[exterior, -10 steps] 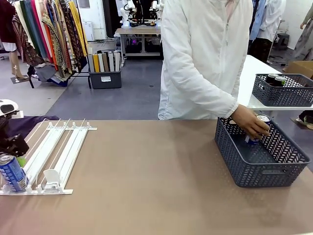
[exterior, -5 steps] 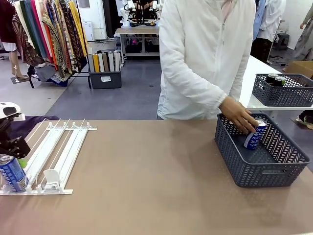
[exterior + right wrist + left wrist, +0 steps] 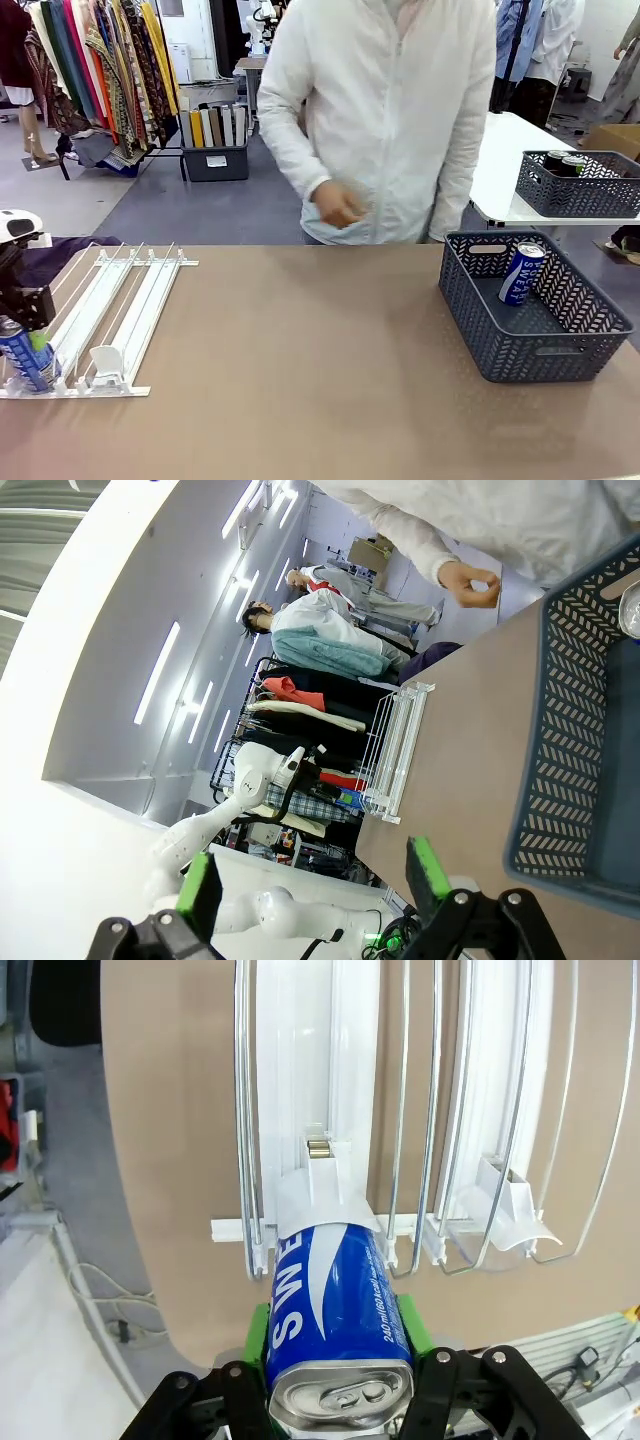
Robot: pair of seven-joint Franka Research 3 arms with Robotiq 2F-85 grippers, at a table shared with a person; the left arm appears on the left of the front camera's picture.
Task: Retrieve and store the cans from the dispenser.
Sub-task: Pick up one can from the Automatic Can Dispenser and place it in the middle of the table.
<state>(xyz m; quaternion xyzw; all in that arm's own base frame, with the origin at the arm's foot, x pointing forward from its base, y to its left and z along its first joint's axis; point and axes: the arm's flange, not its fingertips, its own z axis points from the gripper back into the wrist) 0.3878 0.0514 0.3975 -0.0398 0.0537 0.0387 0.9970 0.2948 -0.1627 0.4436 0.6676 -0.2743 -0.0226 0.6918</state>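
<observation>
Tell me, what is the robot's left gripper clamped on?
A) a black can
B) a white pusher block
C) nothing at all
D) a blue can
D: in the left wrist view the left gripper has its green pads pressed on both sides of a blue can at the low end of the dispenser.

left hand black with screw-heads at knuckles, green pads, right hand same black and green, white rounded arm, person's white zip-front jacket
</observation>
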